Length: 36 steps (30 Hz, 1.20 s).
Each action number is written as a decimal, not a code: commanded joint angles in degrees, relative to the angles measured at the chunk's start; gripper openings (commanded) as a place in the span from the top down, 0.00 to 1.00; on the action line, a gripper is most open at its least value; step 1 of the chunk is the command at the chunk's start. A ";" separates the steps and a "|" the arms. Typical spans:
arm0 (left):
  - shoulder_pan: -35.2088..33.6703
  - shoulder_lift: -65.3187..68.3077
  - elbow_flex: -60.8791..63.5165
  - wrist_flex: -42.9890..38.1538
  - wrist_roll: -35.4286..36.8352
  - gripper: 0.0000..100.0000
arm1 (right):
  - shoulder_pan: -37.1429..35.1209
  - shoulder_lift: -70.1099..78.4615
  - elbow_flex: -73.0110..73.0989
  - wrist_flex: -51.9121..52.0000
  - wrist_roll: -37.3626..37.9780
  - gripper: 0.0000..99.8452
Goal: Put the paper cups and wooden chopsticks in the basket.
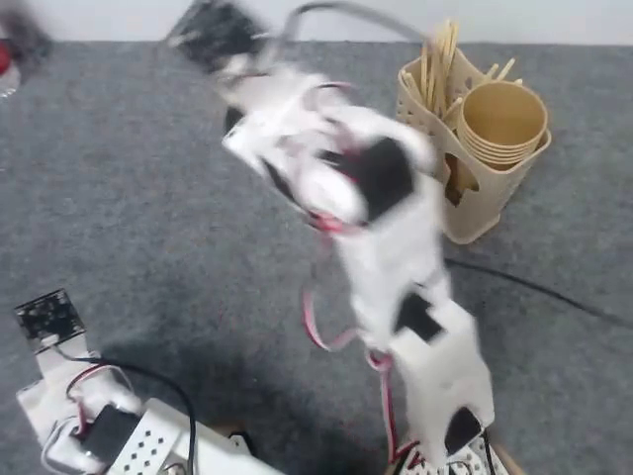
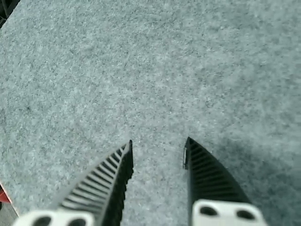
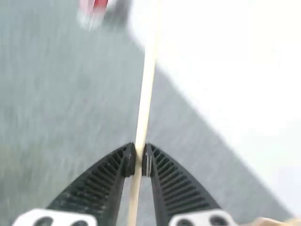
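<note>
Right gripper [image 3: 138, 157] clamped on one wooden chopstick [image 3: 148, 80], probably well apart from the basket [image 1: 475, 213]; the arm is blurred. Paper cups [image 1: 502, 119] sit in the basket. Left gripper [image 2: 157, 150] parted, empty. Step: transport. Next: bring the chopstick over the basket, then release.

High view looks down over the grey table [image 1: 129, 198]; left wrist view faces it closely, right wrist view toward its far edge
</note>
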 commanded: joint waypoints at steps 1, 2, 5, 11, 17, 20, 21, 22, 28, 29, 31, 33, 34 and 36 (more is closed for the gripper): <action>0.35 -1.05 -0.40 -0.79 -0.26 0.83 | 2.33 -15.96 8.97 2.42 -3.25 0.99; 0.35 -1.05 -0.40 -0.79 -0.26 0.83 | 2.86 -19.56 13.01 2.42 -3.60 0.99; 0.18 -1.05 -0.40 -0.79 -0.26 0.83 | 3.82 -30.90 27.69 2.33 -5.45 0.99; 0.09 -1.05 -0.40 -0.44 -0.35 0.83 | 4.00 -50.95 49.49 2.07 -5.71 0.99; 0.18 -1.05 -0.40 -0.09 -0.35 0.83 | 8.48 -60.18 57.32 -4.18 -1.49 0.99; 0.09 -1.05 -0.40 -0.09 -0.35 0.83 | 14.81 -60.79 63.65 -14.20 -0.18 0.99; 0.00 -1.05 -0.40 -0.09 -0.35 0.83 | 16.57 -60.79 66.64 -17.71 -0.18 0.99; 0.00 -1.05 -0.40 -0.09 -0.35 0.83 | 18.07 -60.79 70.07 -21.32 -0.18 0.99; 0.18 -1.05 -0.40 -0.18 -0.35 0.83 | 23.69 -61.41 91.52 -49.45 -0.09 0.99; 0.26 -1.05 -0.40 -0.18 -0.35 0.83 | 24.40 -61.32 94.15 -54.46 -0.09 0.99; 0.35 -1.05 -0.40 -0.18 -0.35 0.83 | 25.54 -61.32 99.43 -64.13 0.00 0.99; 0.35 -1.05 -0.40 -0.18 -0.35 0.83 | 26.59 -61.05 104.35 -73.63 0.09 0.99; 0.35 -1.05 -0.40 -0.18 -0.35 0.83 | 27.12 -60.70 106.55 -78.46 0.09 0.99; 0.44 -1.05 -0.40 -0.18 -0.35 0.83 | 27.91 -60.53 110.68 -87.96 0.09 0.99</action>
